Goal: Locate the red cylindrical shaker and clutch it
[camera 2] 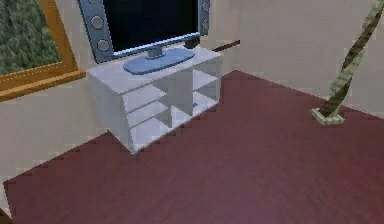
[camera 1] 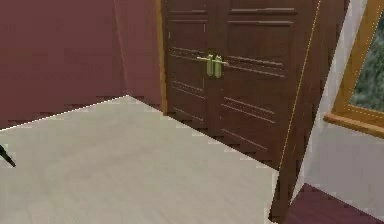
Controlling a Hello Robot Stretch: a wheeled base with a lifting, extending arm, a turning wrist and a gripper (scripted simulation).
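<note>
Nearest, in the arm side view, lay dark red floor point(camera 2: 250, 170). Farther out stood one white TV stand point(camera 2: 118, 88) with open shelves, and it carried one television point(camera 2: 150, 22). In the forward view, past the pale floor point(camera 1: 120, 150), stood one double door point(camera 1: 235, 100) with two brass handles point(camera 1: 213, 66). I could not tell where the red shaker was, nor which way it lay from the hand. The state of the hand I also could not tell. I judged that the base must turn and search more.

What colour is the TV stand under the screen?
The TV stand is white; the arm side view shows it best.
</note>
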